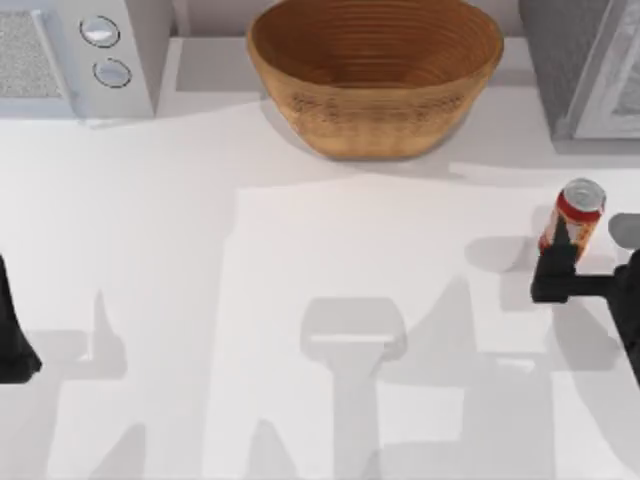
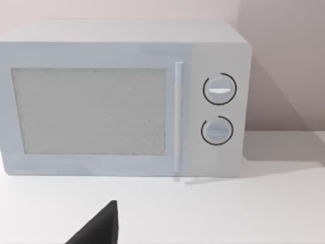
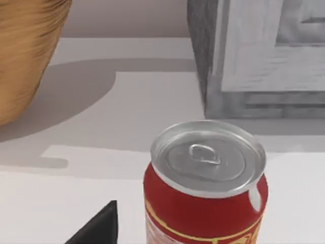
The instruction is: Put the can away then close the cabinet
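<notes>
The white desk (image 1: 200, 300) is carrying a microwave (image 1: 80, 50) at its far left, a woven bowl (image 1: 375, 70) at the far middle and a grey cabinet (image 1: 590, 60) at the far right. The can (image 1: 574, 215) is standing upright near the right edge, before the cabinet. The right claw (image 1: 556, 262) is sitting just beside the can; it is not grasping it yet. The left claw (image 1: 15, 350) is idling at the left edge.

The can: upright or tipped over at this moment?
Upright. The can stands on the table at its right side, silver top facing up, beside the right gripper.
</notes>
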